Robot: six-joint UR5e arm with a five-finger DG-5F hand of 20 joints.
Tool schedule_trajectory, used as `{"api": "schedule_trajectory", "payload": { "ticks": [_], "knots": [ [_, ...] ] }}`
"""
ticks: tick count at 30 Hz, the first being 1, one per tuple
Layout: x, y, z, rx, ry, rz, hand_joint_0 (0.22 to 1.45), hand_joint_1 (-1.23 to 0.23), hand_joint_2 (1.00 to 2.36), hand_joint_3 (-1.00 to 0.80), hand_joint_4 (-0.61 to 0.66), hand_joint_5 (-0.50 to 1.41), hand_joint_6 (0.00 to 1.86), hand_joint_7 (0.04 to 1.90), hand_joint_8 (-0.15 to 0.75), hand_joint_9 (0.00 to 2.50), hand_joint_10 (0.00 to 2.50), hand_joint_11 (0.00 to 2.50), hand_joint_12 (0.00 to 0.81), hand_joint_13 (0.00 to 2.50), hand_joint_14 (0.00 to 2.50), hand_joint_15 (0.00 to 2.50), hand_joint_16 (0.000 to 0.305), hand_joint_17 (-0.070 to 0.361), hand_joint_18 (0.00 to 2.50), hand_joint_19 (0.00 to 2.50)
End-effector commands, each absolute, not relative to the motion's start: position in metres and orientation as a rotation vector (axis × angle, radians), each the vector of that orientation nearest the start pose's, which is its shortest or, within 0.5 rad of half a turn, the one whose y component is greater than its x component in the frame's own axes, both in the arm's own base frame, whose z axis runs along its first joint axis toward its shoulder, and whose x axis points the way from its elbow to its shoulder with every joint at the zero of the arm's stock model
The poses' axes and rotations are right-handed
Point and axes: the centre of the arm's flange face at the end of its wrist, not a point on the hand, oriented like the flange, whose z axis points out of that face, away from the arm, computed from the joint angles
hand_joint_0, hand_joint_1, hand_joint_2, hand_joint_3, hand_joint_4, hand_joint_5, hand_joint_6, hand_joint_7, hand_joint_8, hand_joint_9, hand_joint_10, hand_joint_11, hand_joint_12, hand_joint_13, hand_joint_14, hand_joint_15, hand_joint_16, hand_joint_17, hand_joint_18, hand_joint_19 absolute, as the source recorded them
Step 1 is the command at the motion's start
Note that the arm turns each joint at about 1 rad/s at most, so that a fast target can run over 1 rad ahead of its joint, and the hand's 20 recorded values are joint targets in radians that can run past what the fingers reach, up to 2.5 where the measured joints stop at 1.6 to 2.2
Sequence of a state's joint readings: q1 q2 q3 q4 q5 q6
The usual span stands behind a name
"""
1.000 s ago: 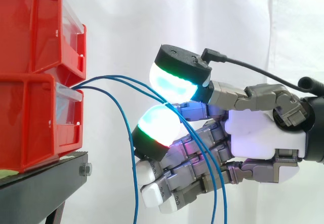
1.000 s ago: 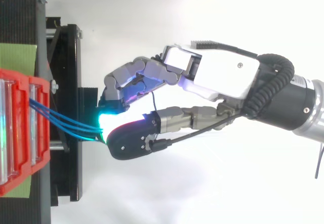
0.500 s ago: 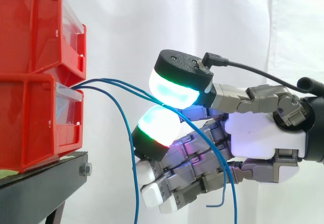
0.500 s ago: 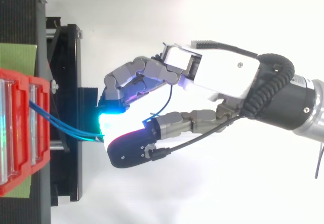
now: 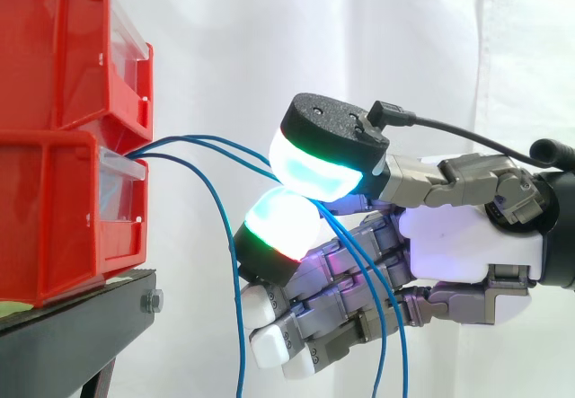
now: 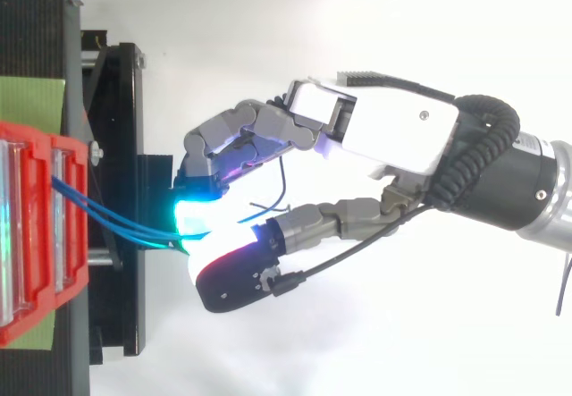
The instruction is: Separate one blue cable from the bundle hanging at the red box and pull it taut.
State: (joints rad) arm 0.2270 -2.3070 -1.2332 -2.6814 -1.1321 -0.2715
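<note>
Several blue cables [image 5: 211, 142] leave the front of the lower red bin [image 5: 54, 218] and arc to the right. Two of them run between the glowing thumb pad [image 5: 314, 169] and a glowing finger pad [image 5: 280, 223] of my hand [image 5: 467, 245], then drape down over the curled fingers. The third cable [image 5: 235, 299] hangs apart, dropping straight down left of the fingers. From above, the cables [image 6: 116, 226] reach from the bin [image 6: 36, 235] to the bright spot where thumb and fingers meet, and the hand [image 6: 393, 137] comes in from the right.
A second red bin [image 5: 63, 48] is stacked on the lower one. Both rest on a black stand [image 5: 81, 326] whose edge lies just below and left of the fingers. A green strip [image 6: 31, 101] lies beside the bins. A white curtain hangs behind.
The thumb has shifted a little to the right and sideways along the finger pad. The loose ends of the two cables, lifted half a second ago, hang down over the fingers again.
</note>
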Motion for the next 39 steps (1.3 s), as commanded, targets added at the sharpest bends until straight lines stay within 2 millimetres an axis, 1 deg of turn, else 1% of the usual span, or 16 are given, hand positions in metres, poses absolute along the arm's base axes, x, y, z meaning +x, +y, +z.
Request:
{"api": "schedule_trajectory", "payload": {
  "ticks": [1, 5, 6, 8, 10, 12, 15, 17, 19, 22, 25, 29, 32, 34, 36, 39],
  "knots": [
    [0.7634, -0.0039, 0.2311, 1.1, 1.137, 0.883, 0.65, -0.74, 1.01, -0.37, 0.1, -0.22, 0.86, 1.08, 0.293, 0.84, 0.02, 0.64, 0.348, 0.81, 0.02, 0.43, 0.052, 0.116, 0.59, 0.47],
    [0.7634, -0.0039, 0.2311, 1.101, 1.136, 0.885, 0.67, -0.77, 1.01, -0.45, 0.12, -0.23, 0.87, 1.04, 0.285, 0.83, 0.02, 0.67, 0.348, 0.8, 0.02, 0.42, 0.052, 0.116, 0.58, 0.45],
    [0.7634, -0.0039, 0.2311, 1.1, 1.137, 0.883, 0.65, -0.8, 1.0, -0.5, 0.12, -0.23, 0.86, 1.04, 0.282, 0.85, 0.02, 0.76, 0.346, 0.8, 0.02, 0.43, 0.051, 0.116, 0.58, 0.45],
    [0.7634, -0.0039, 0.2311, 1.101, 1.136, 0.885, 0.62, -0.79, 1.0, -0.5, 0.11, -0.23, 0.86, 1.03, 0.283, 0.88, 0.03, 0.86, 0.344, 0.81, 0.02, 0.44, 0.051, 0.115, 0.58, 0.46],
    [0.7634, -0.0039, 0.2311, 1.101, 1.136, 0.885, 0.59, -0.78, 1.0, -0.5, 0.12, -0.23, 0.86, 1.02, 0.283, 0.95, 0.03, 1.01, 0.34, 0.86, 0.02, 0.52, 0.051, 0.115, 0.58, 0.45],
    [0.7638, -0.0038, 0.2318, 1.101, 1.135, 0.886, 0.58, -0.77, 1.0, -0.5, 0.12, -0.23, 0.85, 1.0, 0.286, 0.98, 0.03, 1.11, 0.344, 0.91, 0.02, 0.6, 0.052, 0.117, 0.58, 0.46],
    [0.7634, -0.0039, 0.2311, 1.101, 1.136, 0.885, 0.56, -0.74, 1.0, -0.5, 0.13, -0.23, 0.85, 0.99, 0.287, 1.01, 0.02, 1.18, 0.348, 1.0, 0.03, 0.78, 0.052, 0.118, 0.59, 0.47],
    [0.7632, -0.0039, 0.2321, 1.101, 1.136, 0.885, 0.56, -0.73, 1.0, -0.5, 0.14, -0.23, 0.85, 0.99, 0.288, 1.03, 0.02, 1.2, 0.351, 1.05, 0.03, 0.88, 0.053, 0.118, 0.6, 0.47],
    [0.7625, -0.0038, 0.2314, 1.108, 1.141, 0.889, 0.56, -0.72, 1.0, -0.5, 0.14, -0.23, 0.84, 0.99, 0.28, 1.04, 0.02, 1.24, 0.351, 1.12, 0.03, 1.04, 0.053, 0.119, 0.61, 0.48],
    [0.761, -0.0009, 0.2286, 1.129, 1.147, 0.897, 0.55, -0.71, 1.0, -0.5, 0.15, -0.23, 0.84, 0.98, 0.284, 1.04, 0.02, 1.25, 0.34, 1.19, 0.03, 1.18, 0.054, 0.12, 0.62, 0.49],
    [0.7604, 0.0001, 0.2281, 1.135, 1.15, 0.9, 0.55, -0.7, 1.0, -0.5, 0.15, -0.23, 0.84, 0.98, 0.281, 1.05, 0.02, 1.27, 0.333, 1.24, 0.02, 1.27, 0.054, 0.121, 0.63, 0.5],
    [0.7604, 0.0001, 0.2281, 1.136, 1.15, 0.901, 0.54, -0.66, 1.0, -0.5, 0.15, -0.23, 0.83, 0.97, 0.289, 1.05, 0.02, 1.27, 0.332, 1.27, 0.02, 1.32, 0.054, 0.123, 0.64, 0.51],
    [0.7603, 0.0001, 0.2292, 1.136, 1.148, 0.902, 0.54, -0.57, 1.0, -0.5, 0.16, -0.23, 0.83, 0.96, 0.288, 1.06, 0.02, 1.28, 0.323, 1.29, 0.02, 1.34, 0.055, 0.124, 0.65, 0.51],
    [0.7603, -0.0012, 0.2292, 1.137, 1.146, 0.899, 0.54, -0.47, 1.0, -0.5, 0.16, -0.23, 0.83, 0.96, 0.283, 1.08, 0.02, 1.29, 0.32, 1.31, 0.02, 1.37, 0.055, 0.123, 0.66, 0.52],
    [0.7604, -0.0011, 0.2281, 1.138, 1.148, 0.901, 0.55, -0.44, 1.0, -0.5, 0.16, -0.23, 0.82, 0.96, 0.28, 1.08, 0.02, 1.29, 0.324, 1.32, 0.02, 1.37, 0.054, 0.123, 0.66, 0.54],
    [0.7604, 0.0002, 0.2292, 1.137, 1.148, 0.905, 0.57, -0.41, 1.0, -0.5, 0.15, -0.23, 0.82, 0.97, 0.28, 1.08, 0.02, 1.29, 0.308, 1.31, 0.02, 1.38, 0.054, 0.121, 0.66, 0.55]
  ]
}}
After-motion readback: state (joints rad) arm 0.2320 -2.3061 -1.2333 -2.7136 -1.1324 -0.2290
